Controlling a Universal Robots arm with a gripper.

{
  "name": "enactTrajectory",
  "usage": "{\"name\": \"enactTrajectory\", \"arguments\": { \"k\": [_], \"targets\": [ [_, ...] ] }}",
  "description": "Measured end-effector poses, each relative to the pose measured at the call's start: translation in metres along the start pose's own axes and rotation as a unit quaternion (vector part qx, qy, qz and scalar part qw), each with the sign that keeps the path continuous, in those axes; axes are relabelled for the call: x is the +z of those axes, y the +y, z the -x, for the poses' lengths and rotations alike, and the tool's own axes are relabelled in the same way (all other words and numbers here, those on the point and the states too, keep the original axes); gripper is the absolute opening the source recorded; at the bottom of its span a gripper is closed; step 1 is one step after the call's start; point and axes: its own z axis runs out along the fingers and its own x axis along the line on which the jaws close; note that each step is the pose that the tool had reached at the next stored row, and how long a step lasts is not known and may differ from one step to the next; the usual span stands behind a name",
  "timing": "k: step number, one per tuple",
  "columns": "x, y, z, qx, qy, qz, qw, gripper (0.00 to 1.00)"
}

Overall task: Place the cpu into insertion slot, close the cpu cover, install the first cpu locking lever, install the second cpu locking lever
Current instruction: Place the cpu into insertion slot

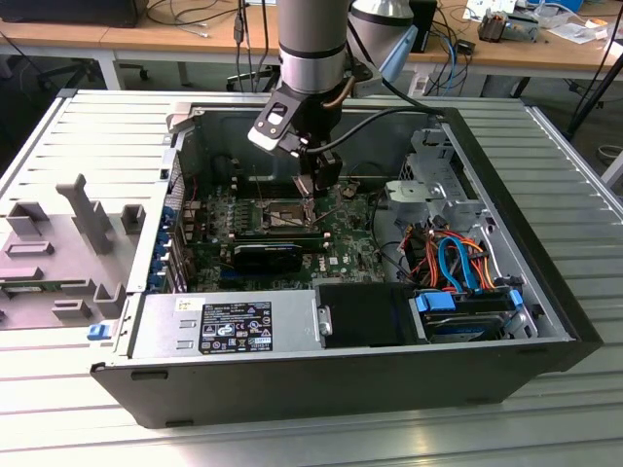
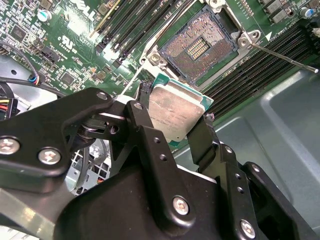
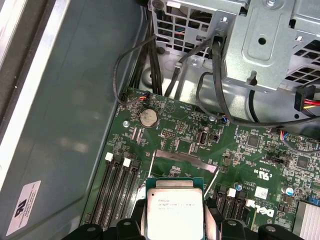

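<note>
The gripper is clenched on the cpu by two opposite edges, holding it in the air near the slot, whose contacts lie uncovered on the motherboard.

Your gripper clamped on the cpu, held over the green motherboard, coin battery on that board, black cables and metal cage beyond its edge

Exterior view high, off my arm, angled down into the open computer case, both wrist views close over the motherboard, sharing the cpu in my gripper.
</note>
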Motion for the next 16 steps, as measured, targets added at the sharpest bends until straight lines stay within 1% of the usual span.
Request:
{"name": "enactTrajectory", "arguments": {
  "k": [16],
  "targets": [
    [0.0, 0.0, 0.0, 0.003, -0.0005, 0.0, 1.0, 0.55]
  ]
}}
